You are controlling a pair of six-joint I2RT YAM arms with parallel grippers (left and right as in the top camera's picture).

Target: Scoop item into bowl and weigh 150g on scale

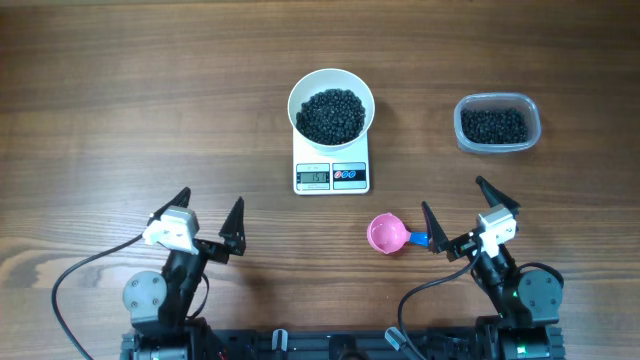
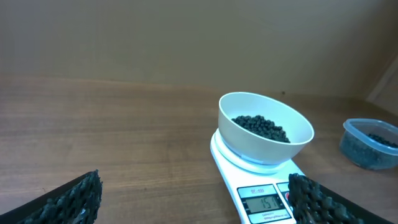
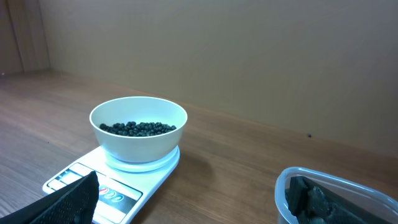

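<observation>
The white bowl (image 1: pixel 331 78) stands on the white scale (image 1: pixel 345 161) at table centre and holds a heap of black beads, the item (image 1: pixel 331 115). In the left wrist view the bowl (image 2: pixel 249 146) tops the scale (image 2: pixel 227 163), whose display reads 151. More of the item fills a clear tub (image 1: pixel 462 125) at the right. My left gripper (image 1: pixel 210 203) is open and empty at the near left. My right gripper (image 1: pixel 453 197) is open and empty at the near right. From the right wrist, the bowl (image 3: pixel 138 146) and scale (image 3: pixel 158 169) lie ahead to the left.
A pink scoop (image 1: pixel 385 234) with a blue handle lies empty on the table in front of the scale, its handle end close beside my right gripper's left finger. The tub (image 3: pixel 292 186) sits just behind my right gripper's right finger. Bare wood surrounds the left arm.
</observation>
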